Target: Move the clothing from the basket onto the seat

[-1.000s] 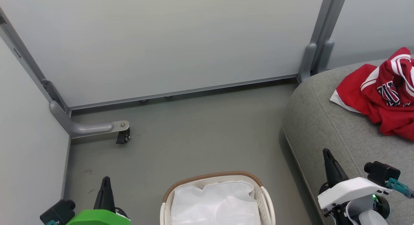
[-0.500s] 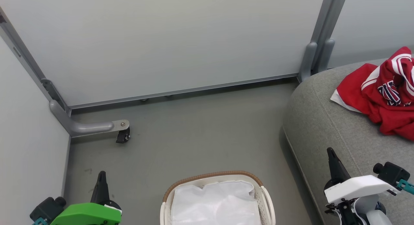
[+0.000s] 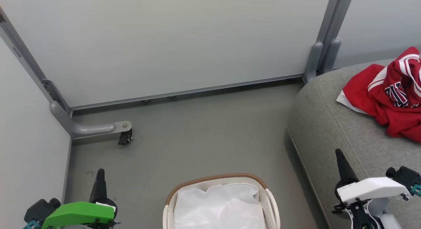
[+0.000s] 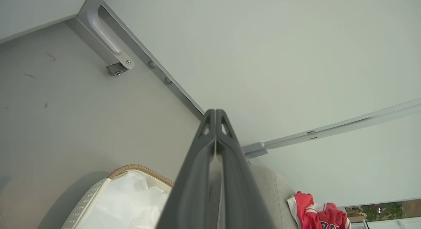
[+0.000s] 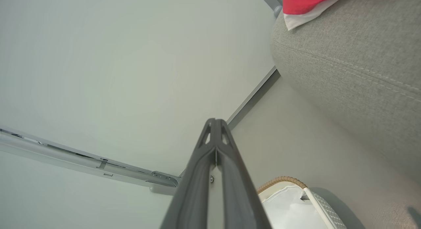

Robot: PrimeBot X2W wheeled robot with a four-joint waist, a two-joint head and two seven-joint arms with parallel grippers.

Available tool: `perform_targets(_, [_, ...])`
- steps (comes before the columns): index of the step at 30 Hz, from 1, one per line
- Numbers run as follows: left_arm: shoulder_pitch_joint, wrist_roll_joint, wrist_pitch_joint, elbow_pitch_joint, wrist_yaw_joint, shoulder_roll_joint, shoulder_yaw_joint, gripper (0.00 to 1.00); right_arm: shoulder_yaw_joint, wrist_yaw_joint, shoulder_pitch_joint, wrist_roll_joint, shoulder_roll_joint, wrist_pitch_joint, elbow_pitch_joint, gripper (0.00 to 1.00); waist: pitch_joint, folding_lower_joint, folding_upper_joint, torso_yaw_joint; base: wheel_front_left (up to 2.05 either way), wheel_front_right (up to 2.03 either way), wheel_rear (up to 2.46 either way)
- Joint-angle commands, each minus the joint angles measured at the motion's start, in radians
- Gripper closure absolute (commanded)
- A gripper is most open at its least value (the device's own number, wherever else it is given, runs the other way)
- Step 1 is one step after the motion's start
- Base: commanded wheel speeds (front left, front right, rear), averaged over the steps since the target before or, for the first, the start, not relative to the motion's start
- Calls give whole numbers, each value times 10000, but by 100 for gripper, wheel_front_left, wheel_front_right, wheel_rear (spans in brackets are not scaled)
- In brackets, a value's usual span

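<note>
The clothing lies in a crumpled red heap on the seat, at the right edge of the head view, its white stripes and navy-and-white lettering facing up. From the right gripper it sits at about 1 o'clock, well apart from the fingertips, with bare grey cushion between them. That gripper hangs over the seat's front rounded edge, its two dark fingers pressed together tip to tip and gripping nothing; the right wrist view shows the same closed pair, with a red and white corner of the garment at 1 o'clock.

The left gripper hovers over the floor, its fingers likewise pressed flat against each other and empty. In the left wrist view the red heap shows at 5 o'clock, far off.

The basket stands on the floor between the two grippers, at 4 o'clock from the left one and 8 o'clock from the right one, touching neither. Inside it lies the rumpled white liner.

The floor is plain grey-green with a few faint scuff marks. Pale partition panels close it in at 12 and 9 o'clock, joined by grey metal frames. A caster foot juts out from the left corner, and a grey post rises just behind the seat's rounded corner.
</note>
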Motion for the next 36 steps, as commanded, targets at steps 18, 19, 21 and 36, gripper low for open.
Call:
perform_targets(18, [-548, -1814, 521, -165, -222, 38, 391, 100, -234, -4, -197, 2115, -76, 530, -295, 100, 47, 0, -1, 12, 0, 0, 0])
perform_targets(19, [-561, -1903, 545, -168, -227, 39, 407, 100, -244, -5, -198, 2230, -77, 562, -305, 100, 50, 0, -1, 12, 0, 0, 0])
perform_targets(21, [-586, -2071, 597, -172, -247, 39, 434, 100, -262, -5, -199, 2421, -78, 604, -316, 100, 55, 0, -1, 14, 0, 0, 0])
perform_targets(36, [-750, -3192, 929, -211, -363, 43, 659, 100, -398, -6, -198, 3748, -85, 941, -415, 100, 93, 0, -1, 23, 0, 0, 0])
